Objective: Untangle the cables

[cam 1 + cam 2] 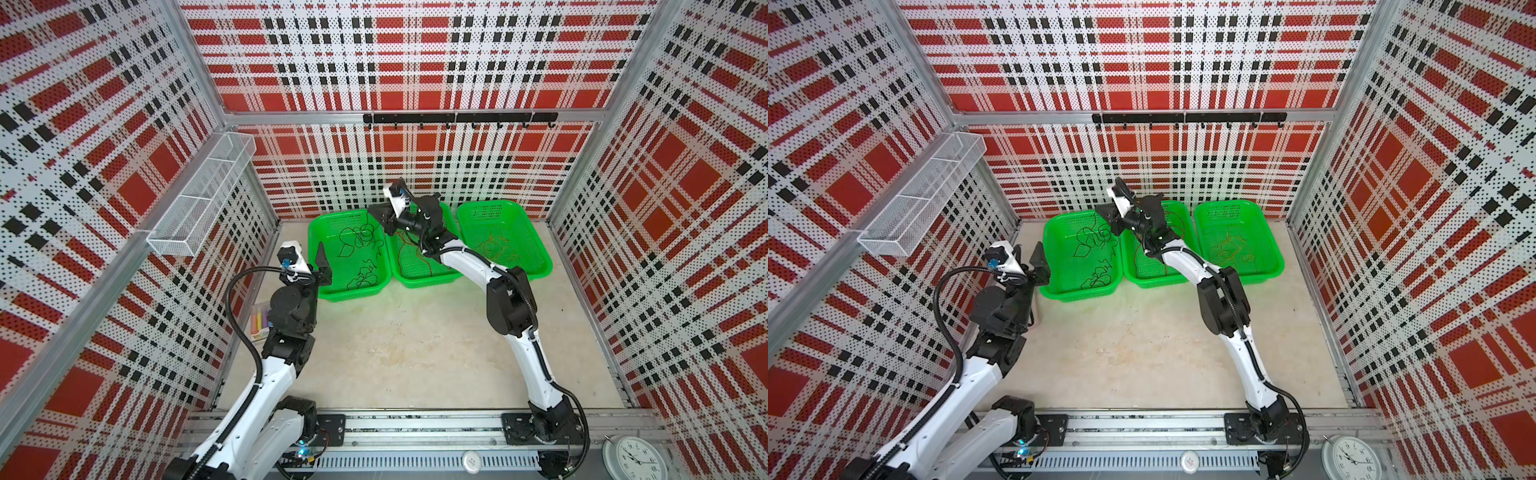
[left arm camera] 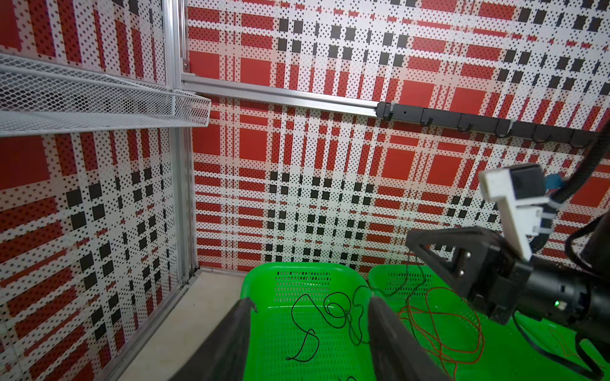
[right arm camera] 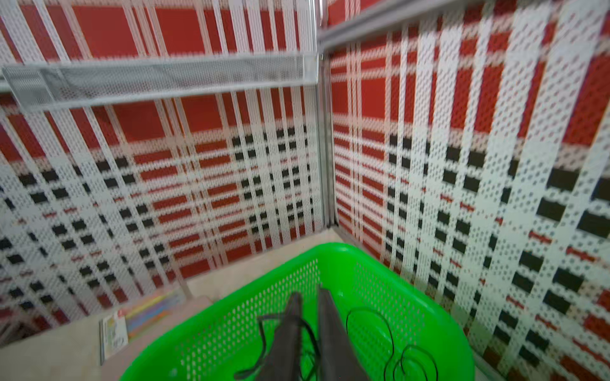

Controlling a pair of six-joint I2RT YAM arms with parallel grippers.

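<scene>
Three green baskets sit side by side at the back wall: left basket (image 1: 353, 292), middle basket (image 1: 419, 283), right basket (image 1: 503, 203). The front of the table (image 1: 407, 353) is bare, with lots of room. The left wall and mesh shelf (image 1: 199, 195) crowd the left arm.

Black cables (image 1: 361, 239) loop in the left basket, red cables (image 2: 439, 320) in the middle one and orange-brown cables (image 1: 494, 249) in the right one.

Left gripper (image 1: 323, 266) hangs at the left basket's near left corner, jaws wide apart, nothing in them. Right gripper (image 1: 380, 218) reaches across above the rim between the left and middle baskets, jaws parted a crack. One of the black cables rises to it and drapes over a finger (image 3: 287, 336); can't tell if it's pinched.
</scene>
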